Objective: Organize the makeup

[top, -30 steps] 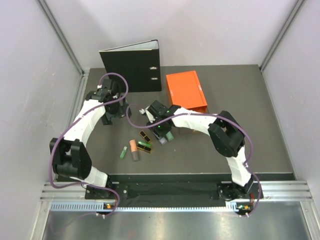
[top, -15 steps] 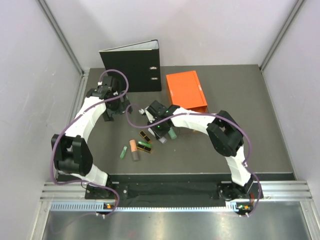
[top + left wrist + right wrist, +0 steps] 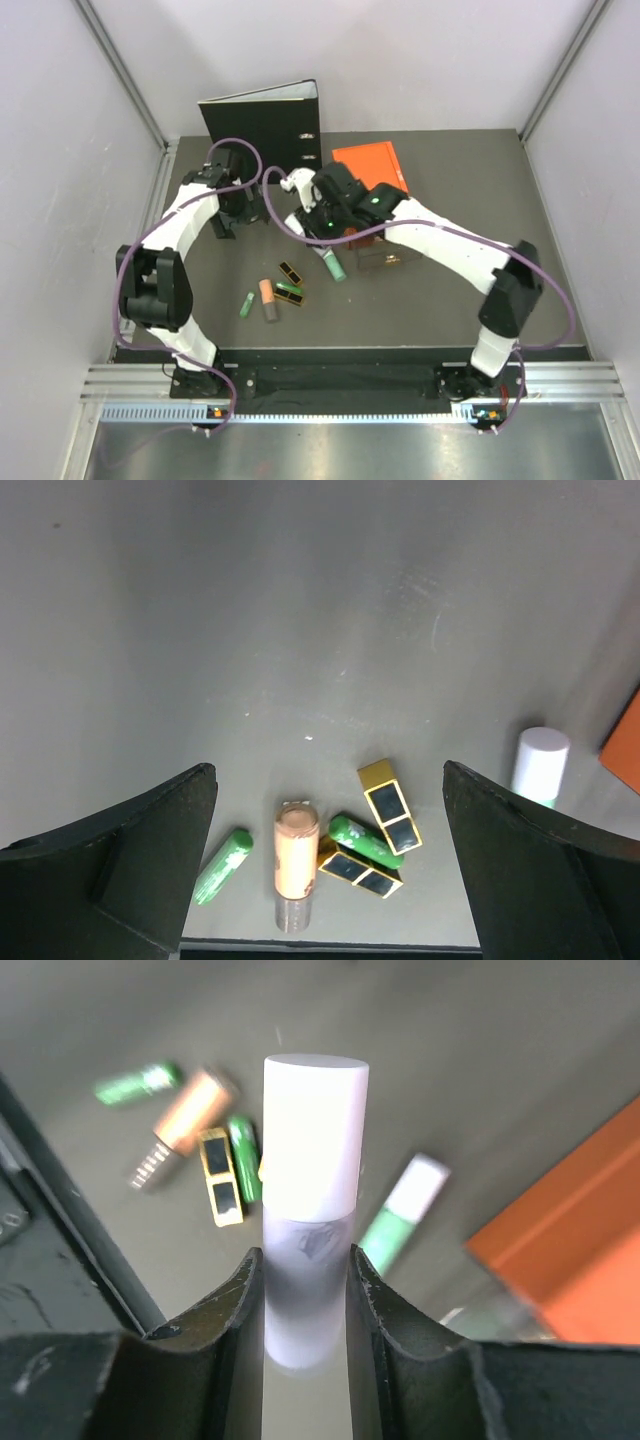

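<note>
Right gripper [image 3: 305, 1272] clamping pale lilac tube [image 3: 313, 1130], holding it above table [image 3: 480, 270], near orange drawer box [image 3: 365, 170]. Left gripper [image 3: 325, 780] hanging spread wide, grasping nothing. Mint tube [image 3: 334, 265] lying mid-table. Peach tube [image 3: 267, 298], green stick [image 3: 246, 304] and black cases [image 3: 290, 272] lying closer to near edge.

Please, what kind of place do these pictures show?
Probably a robot test cell, not a home: the left arm and right arm are bolted at the edge of a grey table, and pale panels wall it in on three sides.

Even soft light, faint shadows, right wrist background blurred
</note>
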